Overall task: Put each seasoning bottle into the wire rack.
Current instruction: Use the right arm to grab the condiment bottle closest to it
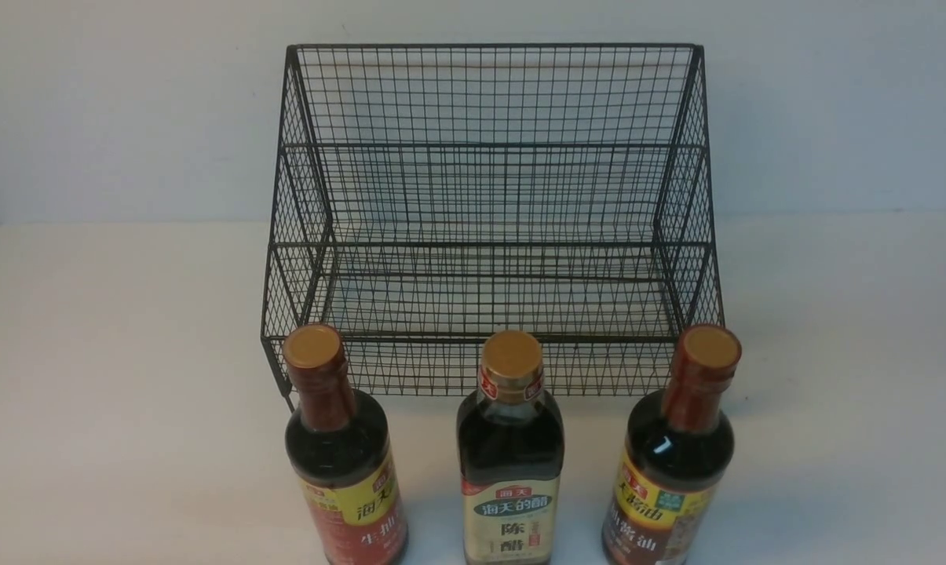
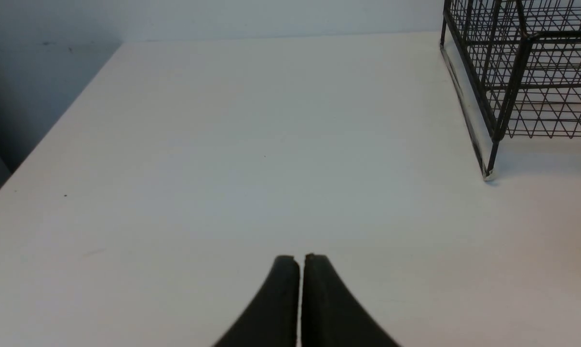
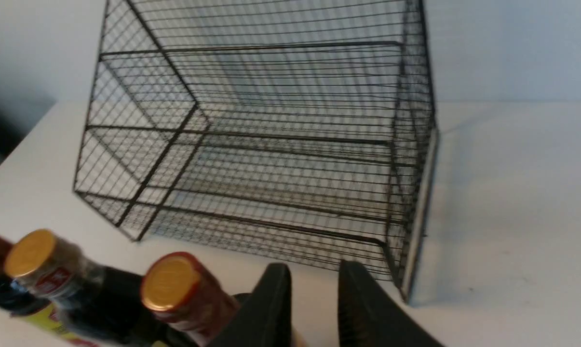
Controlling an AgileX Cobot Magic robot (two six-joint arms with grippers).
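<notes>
You have three seasoning bottles, one wire rack (image 1: 488, 196) and two pincers to reckon with. The bottles stand upright in a row on the white table (image 1: 111, 353), just in front of the rack's low front edge and all outside it. The left red-necked bottle (image 1: 345, 447) has a yellow-red label, the vinegar bottle (image 1: 510, 455) in the middle has a cream-and-green one, and the right red-necked bottle (image 1: 677, 447) is at the far end. The rack is black mesh with a single bin and a tall back. Your right pincer (image 3: 314, 267) has its fingers slightly apart with nothing between them. The right red-necked bottle stands well clear of the fingers. The vinegar bottle is farther off and the rack lies beyond. Your left pincer (image 2: 300, 258) has its fingers pressed together on nothing, over bare table, with the rack's front left corner off to one side.
</notes>
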